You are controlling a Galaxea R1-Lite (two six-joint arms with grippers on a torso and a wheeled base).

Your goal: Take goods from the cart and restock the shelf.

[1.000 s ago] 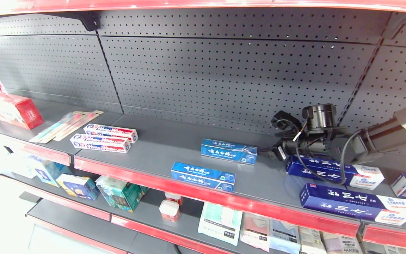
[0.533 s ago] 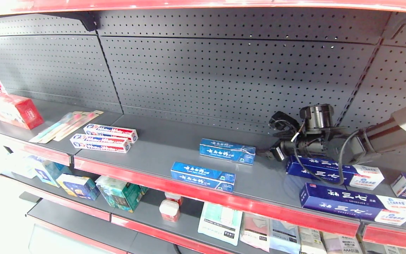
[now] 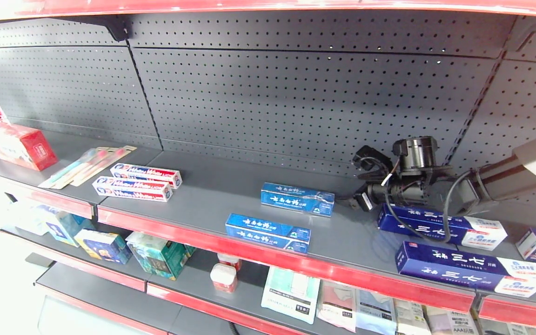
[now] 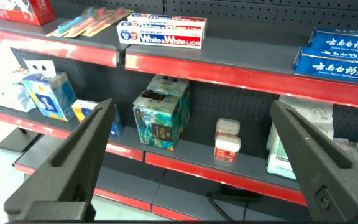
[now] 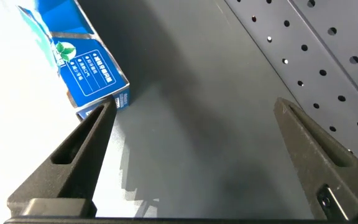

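Observation:
A light blue toothpaste box (image 3: 297, 199) lies flat in the middle of the grey shelf (image 3: 221, 186). My right gripper (image 3: 348, 201) hovers low over the shelf just to its right, pointing at the box's end. In the right wrist view the right gripper (image 5: 194, 106) is open, and the box's end (image 5: 79, 68) sits against the tip of one finger (image 5: 86, 143), outside the gap. My left gripper (image 4: 191, 106) is open and holds nothing, facing the lower shelves. A second light blue box (image 3: 268, 232) lies at the shelf's front edge.
Two white toothpaste boxes (image 3: 140, 182), toothbrush packs (image 3: 89, 165) and a red box (image 3: 21, 145) lie to the left. Dark blue boxes (image 3: 442, 227) lie under and in front of the right arm. The perforated back panel (image 3: 296, 102) stands close behind. Lower shelves hold small boxes (image 4: 161, 111) and jars (image 4: 227, 140).
The right gripper has moved slightly left along the shelf, and the light blue box beside it has slid left with it. The rest is unmoved.

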